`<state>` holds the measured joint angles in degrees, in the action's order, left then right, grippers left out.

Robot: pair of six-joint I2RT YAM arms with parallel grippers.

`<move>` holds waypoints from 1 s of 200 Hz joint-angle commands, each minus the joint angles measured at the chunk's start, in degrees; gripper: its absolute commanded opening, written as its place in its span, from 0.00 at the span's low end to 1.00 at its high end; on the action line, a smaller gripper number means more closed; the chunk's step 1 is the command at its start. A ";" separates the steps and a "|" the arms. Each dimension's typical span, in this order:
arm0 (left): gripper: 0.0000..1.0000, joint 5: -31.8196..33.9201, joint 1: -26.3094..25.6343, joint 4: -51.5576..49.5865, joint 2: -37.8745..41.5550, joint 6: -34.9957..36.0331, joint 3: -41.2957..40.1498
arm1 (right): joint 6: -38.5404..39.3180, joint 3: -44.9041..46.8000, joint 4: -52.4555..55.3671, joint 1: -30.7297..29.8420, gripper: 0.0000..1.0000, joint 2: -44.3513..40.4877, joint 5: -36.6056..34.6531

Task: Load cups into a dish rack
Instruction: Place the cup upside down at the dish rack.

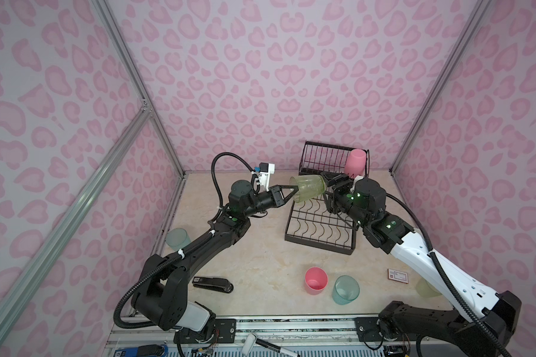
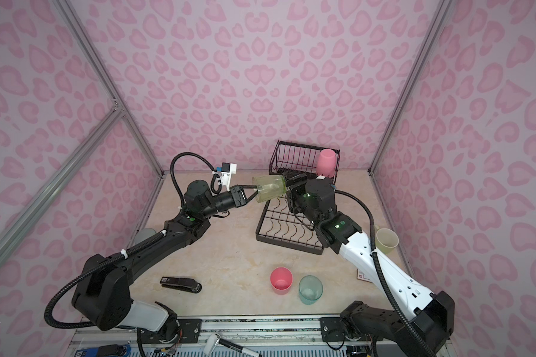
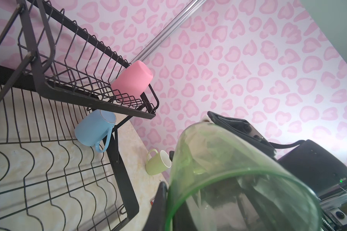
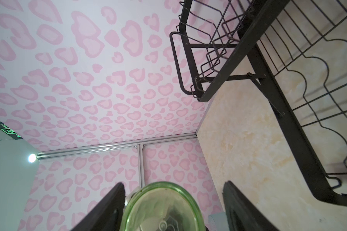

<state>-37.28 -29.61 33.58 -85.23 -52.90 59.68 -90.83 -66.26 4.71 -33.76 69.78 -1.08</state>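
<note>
Passing the green tumbler [image 1: 310,188], sideways above the dish rack [image 1: 317,245] at its 11 o'clock corner, our left gripper [image 1: 296,190] pinches the rim. Our right gripper [image 4: 173,184] gapes around its base, not touching; we judge closing comes next.

Both top views stare down from high over the front, dish rack [image 1: 318,246] well ahead; wrist cameras hang close over the rack, facing opposite ways across it, both catching its wavy grid.
</note>
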 commanded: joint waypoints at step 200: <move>0.24 -2.18 -0.20 6.72 -8.30 -1.51 6.04 | -1.46 -1.75 -7.27 -2.41 0.65 4.22 0.13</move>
<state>-39.05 -29.91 38.39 -93.21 -54.37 64.71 -92.42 -68.14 0.27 -36.01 73.84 -0.38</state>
